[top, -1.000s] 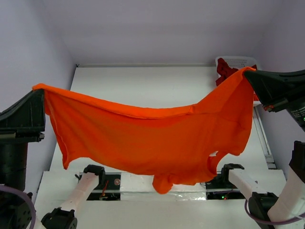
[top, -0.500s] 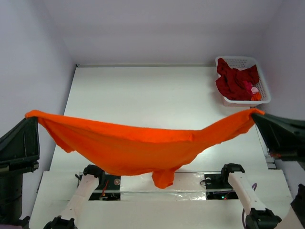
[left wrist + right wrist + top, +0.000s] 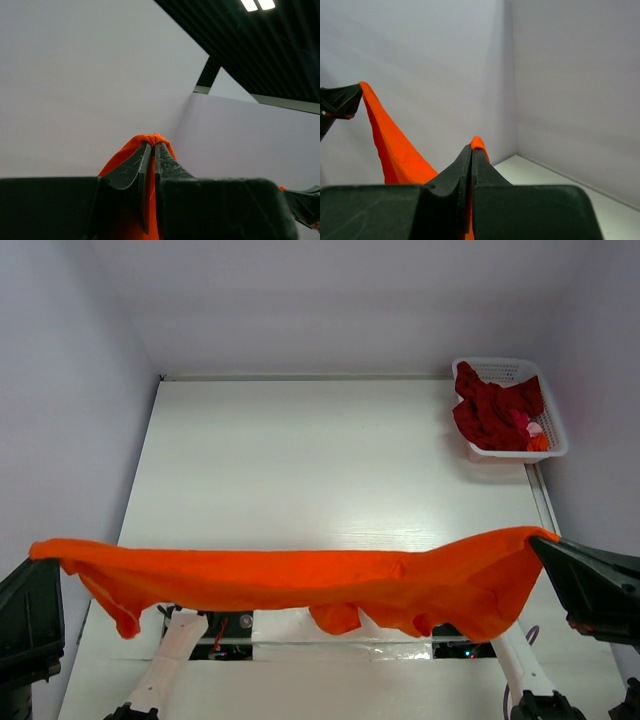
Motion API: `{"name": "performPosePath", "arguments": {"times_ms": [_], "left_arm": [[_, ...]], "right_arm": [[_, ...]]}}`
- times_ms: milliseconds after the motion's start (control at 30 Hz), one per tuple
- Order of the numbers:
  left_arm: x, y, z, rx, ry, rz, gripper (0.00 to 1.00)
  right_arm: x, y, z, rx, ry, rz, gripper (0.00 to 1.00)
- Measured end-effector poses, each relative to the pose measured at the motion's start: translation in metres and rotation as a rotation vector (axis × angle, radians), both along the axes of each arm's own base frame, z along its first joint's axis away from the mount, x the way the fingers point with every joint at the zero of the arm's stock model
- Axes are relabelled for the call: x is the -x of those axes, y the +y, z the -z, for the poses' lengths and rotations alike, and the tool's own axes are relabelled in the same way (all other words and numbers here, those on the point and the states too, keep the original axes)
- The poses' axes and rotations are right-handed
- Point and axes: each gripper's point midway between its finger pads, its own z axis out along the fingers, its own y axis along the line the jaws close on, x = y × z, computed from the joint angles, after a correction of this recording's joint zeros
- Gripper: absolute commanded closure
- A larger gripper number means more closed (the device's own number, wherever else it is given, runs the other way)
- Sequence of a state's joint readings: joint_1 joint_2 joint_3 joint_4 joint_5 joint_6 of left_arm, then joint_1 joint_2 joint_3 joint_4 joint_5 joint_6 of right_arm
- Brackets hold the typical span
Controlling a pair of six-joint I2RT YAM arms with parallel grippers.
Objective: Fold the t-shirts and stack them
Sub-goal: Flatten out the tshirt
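At the lower left of the top view the left gripper (image 3: 152,146) is raised close to the camera, its dark fingers angled up and inward; in its wrist view the fingers are pressed together on a bunched corner of the orange tee (image 3: 300,575), with cloth spilling out on both sides of the tips. The tee hangs in the air over the near edge of the table (image 3: 320,460), pulled nearly level; its long axis runs left to right across the lower frame, and loose flaps droop below at the left, middle and right. At the lower right the right gripper (image 3: 471,148) mirrors the first, tips pointing inward and pinched tight on the tee's other corner. At the upper right, well apart, the basket (image 3: 548,430) holds a dark red tee (image 3: 490,410) and a bit of pink cloth (image 3: 533,427).
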State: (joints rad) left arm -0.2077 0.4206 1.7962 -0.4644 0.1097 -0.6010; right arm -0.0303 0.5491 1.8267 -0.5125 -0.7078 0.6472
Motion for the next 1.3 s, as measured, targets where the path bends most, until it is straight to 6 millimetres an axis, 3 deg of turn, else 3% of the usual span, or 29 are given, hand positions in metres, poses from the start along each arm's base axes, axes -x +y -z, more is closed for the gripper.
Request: {"name": "performPosePath", "arguments": {"times_ms": [267,533,600,667,733,833,967,1033,1133,1233,1300], "left_arm": [[0.038,-0.002,-0.015,0.009,-0.095,0.072,1.00],[0.070,0.004,-0.029,0.033,-0.186,0.089,1.00],[0.068,0.006,-0.032,0.042,-0.201,0.081,1.00],[0.054,0.009,-0.032,0.053,-0.188,0.058,1.00],[0.021,0.009,-0.027,0.056,-0.135,0.031,1.00],[-0.046,0.007,-0.015,0.060,-0.014,-0.025,1.00],[-0.153,-0.003,-0.006,0.039,0.173,-0.114,1.00],[-0.209,-0.012,0.001,0.017,0.258,-0.164,1.00],[-0.281,-0.024,0.020,-0.025,0.378,-0.227,1.00],[-0.335,-0.036,0.047,-0.063,0.482,-0.263,1.00],[-0.355,-0.040,0.064,-0.084,0.537,-0.275,1.00]], "right_arm": [[0.037,0.004,-0.015,-0.008,-0.095,-0.040,1.00],[0.091,0.008,-0.025,-0.018,-0.225,-0.078,1.00],[0.096,0.008,-0.028,-0.017,-0.259,-0.077,1.00],[0.089,0.008,-0.029,-0.020,-0.262,-0.075,1.00],[0.063,0.006,-0.029,-0.025,-0.227,-0.068,1.00],[0.001,0.002,-0.034,-0.033,-0.138,-0.044,1.00],[-0.130,-0.008,-0.038,-0.055,0.055,0.010,1.00],[-0.204,-0.014,-0.026,-0.065,0.176,0.042,1.00],[-0.292,-0.021,-0.002,-0.073,0.327,0.082,1.00],[-0.348,-0.025,0.025,-0.075,0.457,0.108,1.00],[-0.359,-0.027,0.030,-0.075,0.490,0.118,1.00]]}}
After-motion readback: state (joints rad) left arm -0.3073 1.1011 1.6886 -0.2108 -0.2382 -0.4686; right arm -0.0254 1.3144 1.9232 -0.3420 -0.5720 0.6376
